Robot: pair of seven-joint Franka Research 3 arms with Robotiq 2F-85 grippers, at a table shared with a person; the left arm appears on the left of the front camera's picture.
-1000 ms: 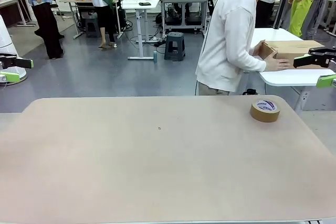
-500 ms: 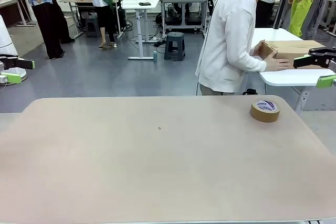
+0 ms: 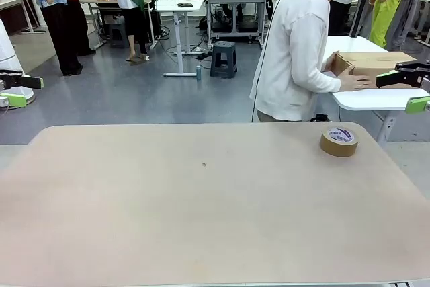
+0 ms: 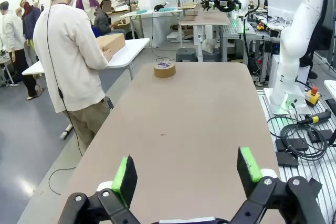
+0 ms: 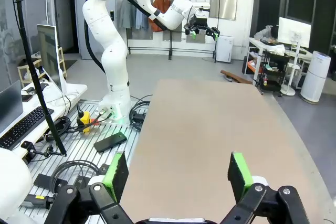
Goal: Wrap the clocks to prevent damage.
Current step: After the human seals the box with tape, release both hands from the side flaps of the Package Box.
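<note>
The tabletop (image 3: 201, 220) is a wide tan surface with rounded corners. A roll of brown packing tape (image 3: 338, 141) lies flat on it at about two o'clock, near the far right corner, its printed core label facing up. A tiny dark speck (image 3: 203, 164) sits just past centre, toward twelve o'clock.

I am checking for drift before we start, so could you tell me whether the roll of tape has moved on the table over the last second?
No. The tape roll sits at the same spot near the table's far right edge.

grey floor (image 3: 154, 99), white tables (image 3: 176, 6), perhaps a black stool (image 3: 224, 58).
</note>
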